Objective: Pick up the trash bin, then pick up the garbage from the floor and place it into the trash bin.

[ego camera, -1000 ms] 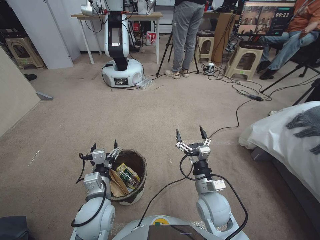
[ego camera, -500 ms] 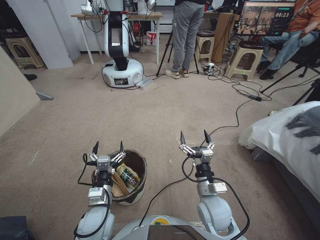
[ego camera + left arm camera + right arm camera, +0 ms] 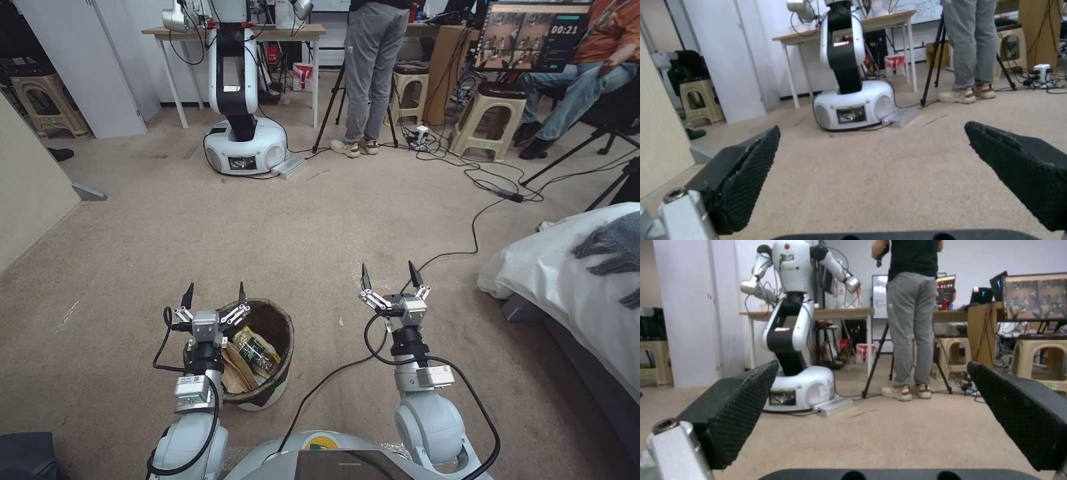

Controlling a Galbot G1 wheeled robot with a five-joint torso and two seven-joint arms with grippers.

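The trash bin, a white pail with a dark bag over its rim, stands on the floor just before my base. Inside it lie garbage pieces: a brown paper bag and a green-labelled packet. My left gripper hovers open over the bin's left rim, touching nothing. The right gripper is open and empty, out to the right of the bin. The left wrist view has the left gripper with wide-apart pads over bare carpet. The right wrist view has the right gripper equally spread.
Another robot on a white base stands ahead by a table. A bed with a white cover fills the right side. Black cables trail across the carpet. Stools and people stand at the back; a beige panel is on the left.
Both grippers drew back toward me a little and levelled out a second ago. Since half a second ago they hold nearly still. The bin has not moved.
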